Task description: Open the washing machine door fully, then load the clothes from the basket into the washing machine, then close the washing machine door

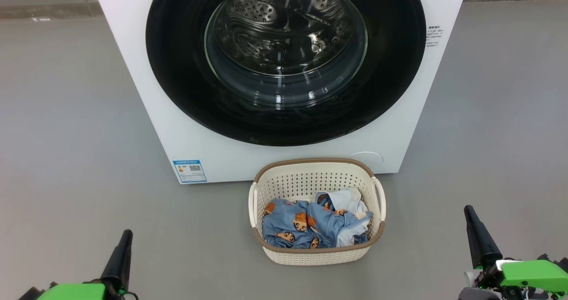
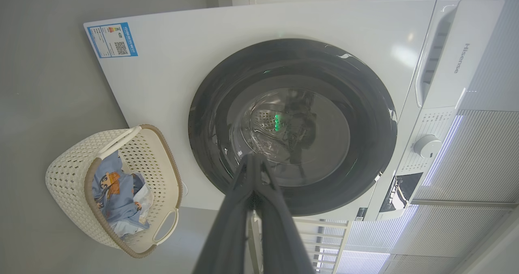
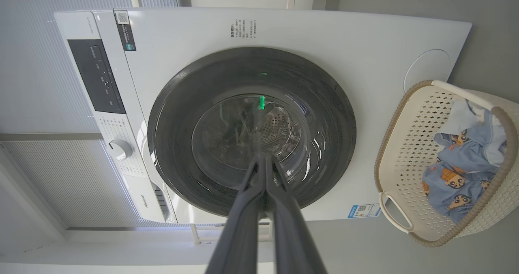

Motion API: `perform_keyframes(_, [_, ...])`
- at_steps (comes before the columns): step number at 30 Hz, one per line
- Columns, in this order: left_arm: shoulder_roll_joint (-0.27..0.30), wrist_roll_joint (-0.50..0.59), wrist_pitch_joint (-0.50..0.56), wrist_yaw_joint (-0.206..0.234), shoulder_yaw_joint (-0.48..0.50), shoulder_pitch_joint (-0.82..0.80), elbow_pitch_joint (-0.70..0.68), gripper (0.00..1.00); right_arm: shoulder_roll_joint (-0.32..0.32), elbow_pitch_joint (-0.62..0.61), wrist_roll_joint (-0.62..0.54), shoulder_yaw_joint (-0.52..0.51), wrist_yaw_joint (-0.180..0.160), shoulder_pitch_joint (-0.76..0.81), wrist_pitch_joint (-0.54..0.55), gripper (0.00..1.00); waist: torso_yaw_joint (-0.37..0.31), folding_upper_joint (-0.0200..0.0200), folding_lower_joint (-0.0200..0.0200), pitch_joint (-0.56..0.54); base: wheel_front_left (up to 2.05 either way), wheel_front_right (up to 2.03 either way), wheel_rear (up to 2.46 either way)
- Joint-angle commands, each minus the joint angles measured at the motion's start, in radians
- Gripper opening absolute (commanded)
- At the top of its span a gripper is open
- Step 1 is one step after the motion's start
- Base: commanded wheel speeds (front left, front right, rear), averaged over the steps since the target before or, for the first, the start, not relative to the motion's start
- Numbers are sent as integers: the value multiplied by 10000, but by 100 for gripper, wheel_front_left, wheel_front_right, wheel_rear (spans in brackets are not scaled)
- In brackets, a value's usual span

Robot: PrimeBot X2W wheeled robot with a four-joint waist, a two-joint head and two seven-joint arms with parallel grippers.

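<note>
The white washing machine (image 1: 186,127) stands straight ahead, its round glossy black door (image 1: 177,69) flush against the front, steel drum visible through the glass porthole. On the floor before it sits the cream perforated basket (image 1: 317,255) with a brown rim, holding the light blue bear-print clothes (image 1: 310,229). My left gripper (image 1: 124,238) rests shut at the lower left and my right gripper (image 1: 471,215) shut at the lower right, both well back from the basket with nothing in them. In the wrist views each pair of fingers (image 2: 253,164) (image 3: 265,164) meets at the tips, pointing at the door (image 2: 365,103) (image 3: 170,120).
Grey floor (image 1: 66,136) spreads to both sides of the machine and basket. A blue label (image 1: 189,171) marks the machine's lower left corner. The control panel with a dial (image 2: 426,146) runs along the machine's top. White slatted wall panels (image 3: 61,172) stand behind.
</note>
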Motion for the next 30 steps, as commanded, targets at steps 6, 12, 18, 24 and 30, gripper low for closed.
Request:
perform_keyframes(6, [128, 150, 69, -71, 348, -419, -182, 0, -38, -245, -119, 219, 16, -370, 80, 0, 0, 0, 0, 0, 0, 0, 0])
perform_keyframes(12, [128, 150, 70, -71, 348, -419, -182, 0, -38, -245, -119, 219, 16, -370, 81, 0, 0, 0, 0, 0, 0, 0, 0])
perform_keyframes(18, [128, 150, 70, -71, 348, -419, -182, 0, -37, -245, -120, 218, 16, -370, 81, 0, 0, 0, 0, 0, 0, 0, 0])
perform_keyframes(24, [128, 150, 70, -71, 348, -419, -182, 0, -37, -245, -120, 218, 16, -370, 82, 0, 0, 0, 0, 0, 0, 0, 0])
perform_keyframes(30, [-4, -6, -4, 4, -8, 12, 27, 100, 4, 36, 6, 2, 0, 10, -4, 100, 0, 0, 0, 0, 0, 0, 0])
